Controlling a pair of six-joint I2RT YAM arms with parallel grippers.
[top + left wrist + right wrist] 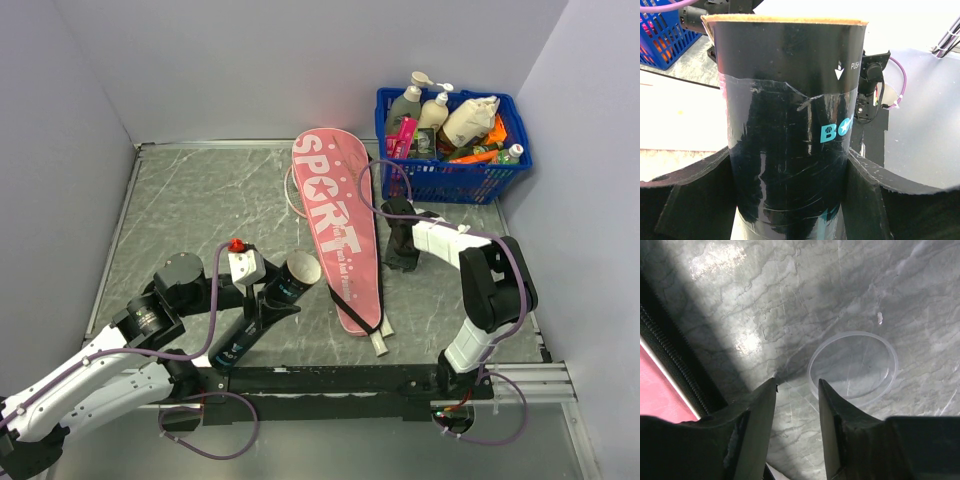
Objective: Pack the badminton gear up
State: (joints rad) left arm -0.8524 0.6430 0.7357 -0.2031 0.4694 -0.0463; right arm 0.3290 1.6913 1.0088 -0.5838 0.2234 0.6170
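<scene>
I should set my right claw, half open and empty, astride the rim of the clear lid; my left claw clamps the black tube.

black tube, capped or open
Open: the black tube shows a pale uncovered mouth in the top view and a bare rim in the left wrist view. A clear round lid lies on the table.

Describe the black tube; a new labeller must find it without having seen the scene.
Start at the long pink cover lying mid-table. Just left of its lower half, the left gripper holds a black tube tilted, open end toward the cover. Unlike anything nearby, it is a black cylinder with teal lettering.
</scene>
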